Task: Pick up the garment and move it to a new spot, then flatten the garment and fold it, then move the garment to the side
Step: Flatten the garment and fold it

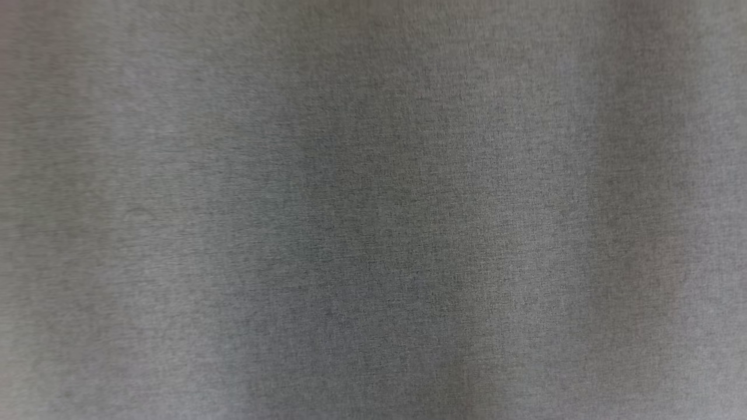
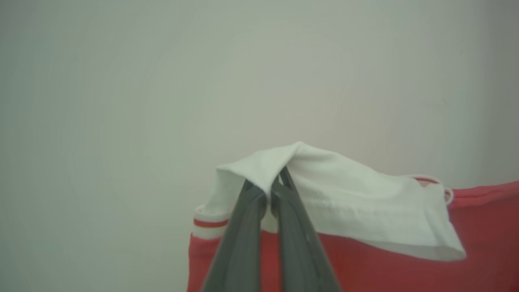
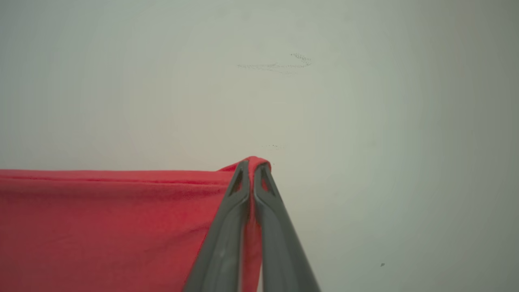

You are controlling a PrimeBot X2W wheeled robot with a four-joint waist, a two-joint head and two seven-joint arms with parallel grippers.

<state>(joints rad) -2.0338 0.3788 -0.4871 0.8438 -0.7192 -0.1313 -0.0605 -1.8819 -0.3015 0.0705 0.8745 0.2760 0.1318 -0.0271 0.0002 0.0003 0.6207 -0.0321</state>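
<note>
The garment is red with white parts. In the left wrist view its white sleeve, trimmed with a red stripe, drapes over my left gripper, which is shut on a fold of that white cloth; the red body hangs below. In the right wrist view my right gripper is shut on the top edge of the red cloth, which stretches away to the left. A blurred grey weave of fabric lies very close to the lens in the head view, and I cannot tell what it belongs to.
A plain pale surface lies behind the garment in the left wrist view. The same pale surface in the right wrist view bears a few faint dark specks near the top centre.
</note>
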